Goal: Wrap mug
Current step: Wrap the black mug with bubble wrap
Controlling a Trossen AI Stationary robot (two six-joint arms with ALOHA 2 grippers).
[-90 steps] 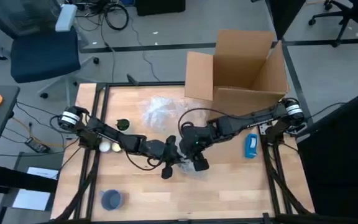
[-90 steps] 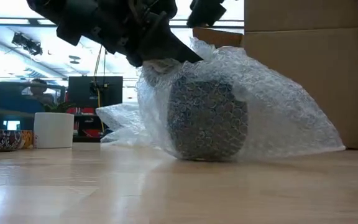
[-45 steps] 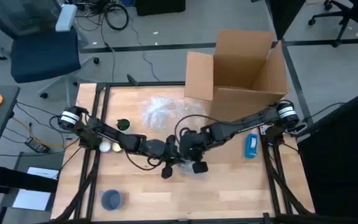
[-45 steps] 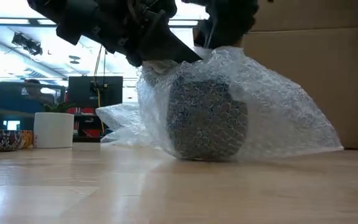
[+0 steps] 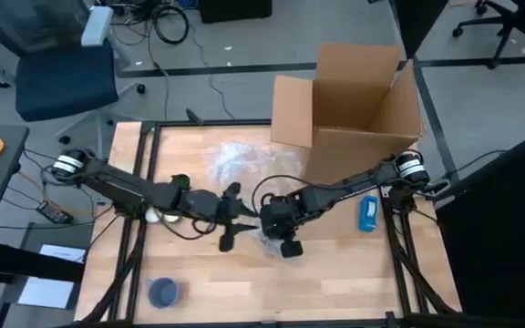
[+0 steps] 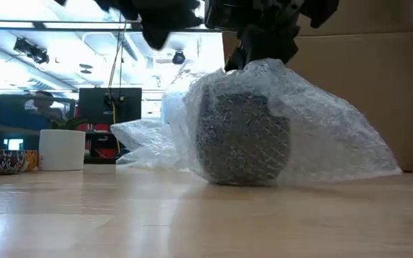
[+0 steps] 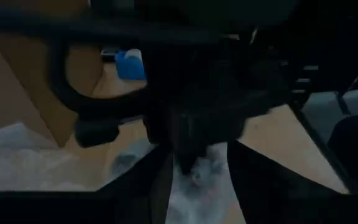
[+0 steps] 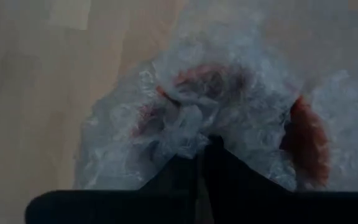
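I see bare table (image 5: pixel 335 282) along the near edge, broken only by a small blue mug (image 5: pixel 163 292) at the left. The far side is crowded by the cardboard box (image 5: pixel 354 100) and loose bubble wrap (image 5: pixel 231 162); a blue tape dispenser sits near the right edge.

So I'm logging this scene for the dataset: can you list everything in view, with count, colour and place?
mug: one, dark patterned, table centre, inside bubble wrap
bubble wrap: one clear sheet bunched over the mug; a second loose clear bubble wrap pile behind it
cardboard box: one, brown, open, far right edge
blue object: one, right side
white cup: one, left side
blue mug: one, near left corner
table: one, light wood
left gripper: dark, open, left of the mug
right gripper: dark, shut on the wrap atop the mug
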